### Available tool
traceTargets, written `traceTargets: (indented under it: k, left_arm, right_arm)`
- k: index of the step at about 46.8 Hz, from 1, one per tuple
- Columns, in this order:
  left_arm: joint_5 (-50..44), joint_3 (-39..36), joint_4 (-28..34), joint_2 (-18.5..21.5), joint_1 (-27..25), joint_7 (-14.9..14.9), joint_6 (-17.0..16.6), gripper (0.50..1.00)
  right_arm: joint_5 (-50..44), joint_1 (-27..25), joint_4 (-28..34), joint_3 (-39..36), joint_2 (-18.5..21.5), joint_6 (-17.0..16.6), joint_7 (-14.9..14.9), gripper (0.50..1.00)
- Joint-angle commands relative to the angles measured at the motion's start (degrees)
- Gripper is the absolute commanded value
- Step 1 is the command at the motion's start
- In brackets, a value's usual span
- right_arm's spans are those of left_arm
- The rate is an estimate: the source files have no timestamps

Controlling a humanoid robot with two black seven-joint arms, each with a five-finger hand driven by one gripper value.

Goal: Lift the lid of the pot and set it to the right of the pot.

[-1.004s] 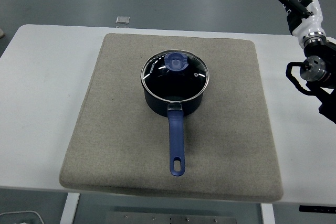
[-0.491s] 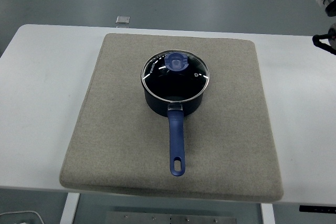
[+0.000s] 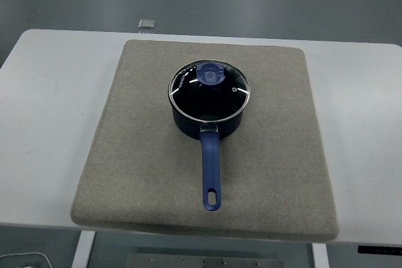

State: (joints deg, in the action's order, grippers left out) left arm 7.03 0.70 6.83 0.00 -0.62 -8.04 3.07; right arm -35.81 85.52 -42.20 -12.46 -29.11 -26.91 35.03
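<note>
Now the white table (image 3: 56, 123) carries a grey mat (image 3: 276, 155); blue pot (image 3: 210, 123) sits mid-mat, glass lid (image 3: 209, 89) seated, knob (image 3: 211, 75) untouched. Right hand has left view since a second ago; fingers unseen, state unknown. No grasp begun.

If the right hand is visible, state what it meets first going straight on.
The right hand is out of view, so its line cannot be judged. The lid sits on the pot.
</note>
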Motion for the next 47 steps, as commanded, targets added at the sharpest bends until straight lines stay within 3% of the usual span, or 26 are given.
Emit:
traceTargets:
  k: [1, 15, 25, 47]
  left_arm:
    - [0.00, 0.00, 0.02, 0.00, 0.00, 0.05, 0.00, 1.000]
    - [0.00, 0.00, 0.02, 0.00, 0.00, 0.04, 0.00, 1.000]
    - [0.00, 0.00, -0.07, 0.00, 0.00, 0.04, 0.00, 1.000]
    - [0.00, 0.00, 0.02, 0.00, 0.00, -0.04, 0.00, 1.000]
  right_arm:
    - [-4.09, 1.93, -2.18, 0.06, -0.33, -0.07, -0.03, 0.913]
    - [-18.76, 2.72, -9.73, -0.11, 0.10, 0.80, -0.03, 0.911]
    - [-32.21, 2.37, -14.92, 0.24, 1.51, 6.86, -0.03, 0.911]
    - [-48.65, 1.23, -18.61, 1.55, 2.92, 14.95, -0.03, 0.909]
